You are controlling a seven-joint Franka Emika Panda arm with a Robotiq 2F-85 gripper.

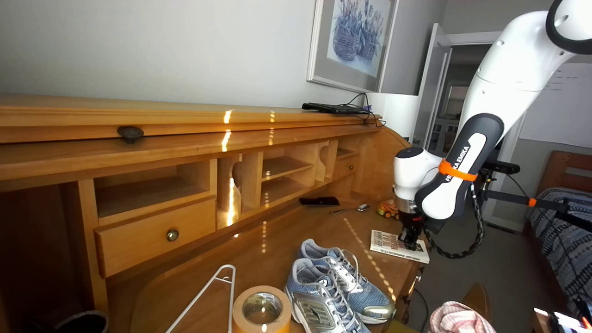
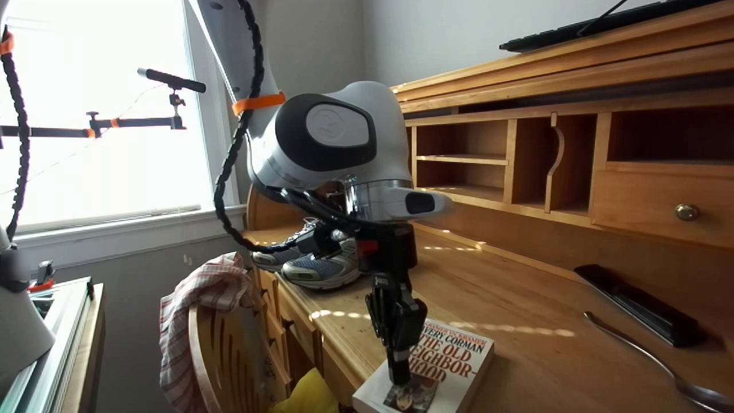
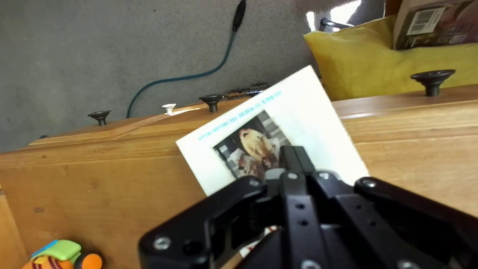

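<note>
Wrist view: one gripper [image 3: 297,149], closed, stands over one book [image 3: 261,134], contact unclear; in both exterior views I count two shoes [image 1: 342,283].

Blue-and-silver sneakers [image 1: 329,289] sat on the desk [image 1: 282,240], just beside a tape roll [image 1: 239,314]. A spoon [image 2: 701,394] lay near a slim black object [image 2: 637,305].
</note>
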